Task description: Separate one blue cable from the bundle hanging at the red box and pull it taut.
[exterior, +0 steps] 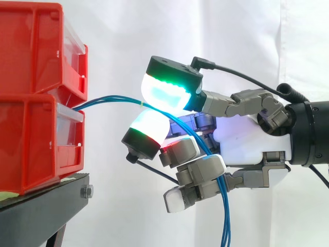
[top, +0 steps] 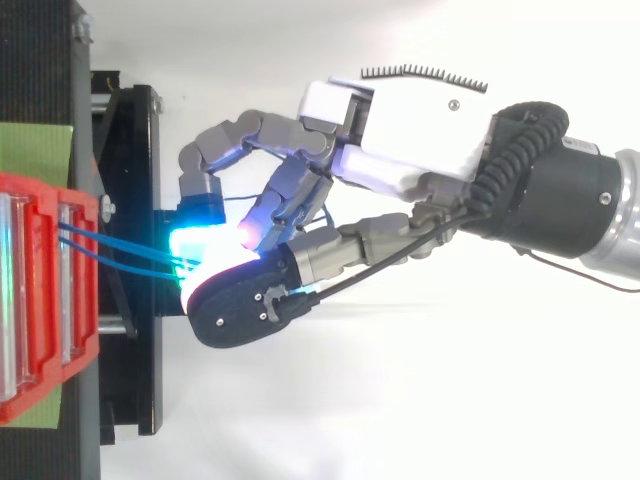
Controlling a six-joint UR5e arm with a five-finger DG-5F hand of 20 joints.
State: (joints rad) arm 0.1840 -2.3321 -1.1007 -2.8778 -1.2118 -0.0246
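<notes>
Now, 2 stacked red bins [exterior: 36, 103] sit on a black stand [exterior: 46, 206]. Beside them, the hand [exterior: 247, 139] has its fingers [exterior: 167, 92] pinching the blue cables [exterior: 108, 99], which run out from between the bins and then droop past the palm.

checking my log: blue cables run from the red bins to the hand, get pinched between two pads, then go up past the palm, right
Not quite. Past the pads the cables drop downward past the palm, not up; the side view shows it. The rest holds: they run from the red bins to the hand and are pinched between two pads.
</notes>
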